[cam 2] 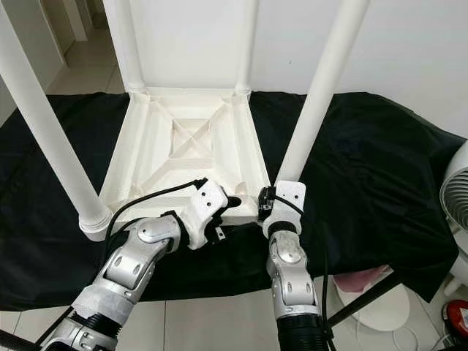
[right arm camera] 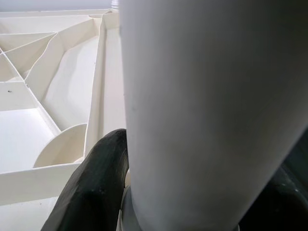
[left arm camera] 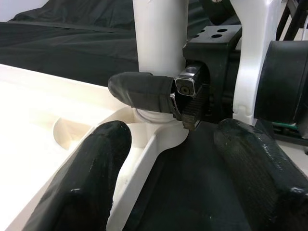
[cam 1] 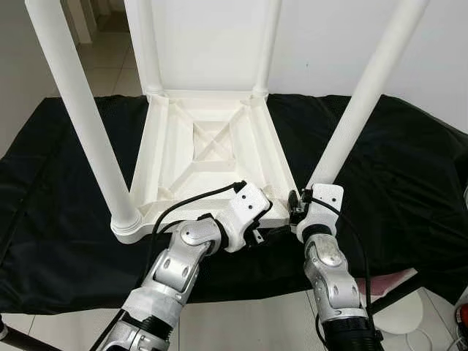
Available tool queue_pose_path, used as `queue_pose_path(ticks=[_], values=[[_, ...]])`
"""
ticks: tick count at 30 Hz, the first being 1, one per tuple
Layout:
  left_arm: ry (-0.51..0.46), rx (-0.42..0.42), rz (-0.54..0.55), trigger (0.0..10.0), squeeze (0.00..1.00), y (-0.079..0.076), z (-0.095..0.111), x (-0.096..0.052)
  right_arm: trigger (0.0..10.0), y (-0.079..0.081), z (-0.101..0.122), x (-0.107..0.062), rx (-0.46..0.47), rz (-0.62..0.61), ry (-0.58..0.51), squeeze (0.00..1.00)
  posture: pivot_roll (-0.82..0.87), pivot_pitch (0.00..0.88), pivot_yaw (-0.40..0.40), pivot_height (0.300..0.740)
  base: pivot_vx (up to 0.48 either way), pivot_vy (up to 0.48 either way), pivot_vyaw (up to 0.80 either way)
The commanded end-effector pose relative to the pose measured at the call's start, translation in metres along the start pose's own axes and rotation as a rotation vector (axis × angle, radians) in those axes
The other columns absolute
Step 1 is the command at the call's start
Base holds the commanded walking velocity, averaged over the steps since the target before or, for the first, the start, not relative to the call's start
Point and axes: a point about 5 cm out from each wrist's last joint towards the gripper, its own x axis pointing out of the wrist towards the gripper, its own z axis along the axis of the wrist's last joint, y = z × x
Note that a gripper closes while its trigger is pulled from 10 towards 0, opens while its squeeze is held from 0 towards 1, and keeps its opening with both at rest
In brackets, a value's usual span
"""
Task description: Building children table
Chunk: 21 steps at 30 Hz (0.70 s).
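1. Right hand (cam 2: 269, 199) at lower centre of the right eye frame, closed around the base of the near right leg (cam 2: 314, 88); one black finger (right arm camera: 91, 187) pressed to the white tube, the other at its far side.
2. Left hand (cam 2: 230, 202) just beside it, at the near edge of the table top (cam 2: 175, 153); fingers (left arm camera: 82, 187) spread wide apart, gripping nothing, one over the white rim and one over black cloth.
3. Seen from the left wrist: a taped fingertip of the right hand lying across the leg just above its socket.
4. Children's table upside down in the middle of the frame, ribbed underside facing up, with a cross-braced square at its centre.
5. Four white legs standing up out of the corners: near left leg (cam 2: 44, 124) at the left edge of the frame, far left leg (cam 2: 124, 44) and far right leg (cam 2: 247, 44) at top centre, near right leg leaning toward the upper right.
6. Counter draped in black cloth (cam 2: 365, 168), spanning the frame from left to right, creased at the right side.
7. White wall (cam 2: 409, 58) across the upper right; tiled floor (cam 2: 80, 66) at upper left and along the bottom edge.
8. White fan (cam 2: 457, 201) at the right edge, a pink object (cam 2: 351, 280) under the counter at lower right, a red item (cam 2: 459, 316) in the bottom right corner.
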Motion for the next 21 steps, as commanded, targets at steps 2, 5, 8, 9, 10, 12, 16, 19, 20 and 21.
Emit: queue_pose_path(ticks=[2,5,8,9,10,12,16,19,20,21], values=[[-0.001,-0.011,0.058,10.0,0.00,0.002,0.001,0.000,10.0,0.004,0.001,-0.002,0.090,0.018,0.006,0.38,0.02,0.035,-0.022,0.740,0.000,0.000,0.00],[0.002,-0.016,0.062,10.0,0.00,0.002,0.000,0.000,10.0,0.004,0.004,-0.005,0.111,0.064,-0.017,1.00,0.02,0.039,-0.025,0.740,0.000,0.000,0.00],[0.003,-0.017,0.063,10.0,0.00,0.001,-0.001,0.000,10.0,0.004,0.005,-0.006,0.111,0.077,-0.019,1.00,0.02,0.039,-0.025,0.740,0.000,0.000,0.00],[0.004,-0.018,0.064,10.0,0.00,0.001,-0.001,-0.001,10.0,0.003,0.007,-0.008,0.107,0.096,-0.025,1.00,0.02,0.042,-0.028,0.740,0.000,0.000,0.00],[0.004,-0.018,0.064,10.0,0.00,0.001,-0.001,-0.001,10.0,0.002,0.008,-0.009,0.103,0.110,-0.030,1.00,0.02,0.042,-0.028,0.740,0.000,0.000,0.00],[0.005,-0.020,0.066,10.0,0.00,0.001,-0.001,-0.001,10.0,-0.003,0.010,-0.011,0.091,0.157,-0.038,1.00,0.02,0.048,-0.029,0.740,0.000,0.000,0.00],[0.005,-0.024,0.070,10.0,0.00,0.001,-0.001,-0.001,10.0,-0.008,0.009,-0.016,0.072,0.237,-0.030,1.00,0.02,0.055,-0.028,0.740,0.000,0.000,0.00],[0.006,-0.025,0.071,10.0,0.00,0.002,-0.001,-0.001,10.0,-0.019,0.006,-0.018,0.026,0.297,-0.013,0.00,0.01,0.063,-0.028,0.740,0.000,0.000,0.00],[0.006,-0.025,0.072,10.0,0.00,0.002,-0.001,-0.001,10.0,-0.024,0.005,-0.020,0.005,0.324,-0.006,0.00,0.01,0.063,-0.028,0.740,0.000,0.000,0.00],[0.005,-0.026,0.073,10.0,0.00,0.002,-0.001,-0.001,10.0,-0.031,0.003,-0.020,-0.023,0.349,0.004,0.00,0.01,0.063,-0.027,0.740,0.000,0.000,0.00]])
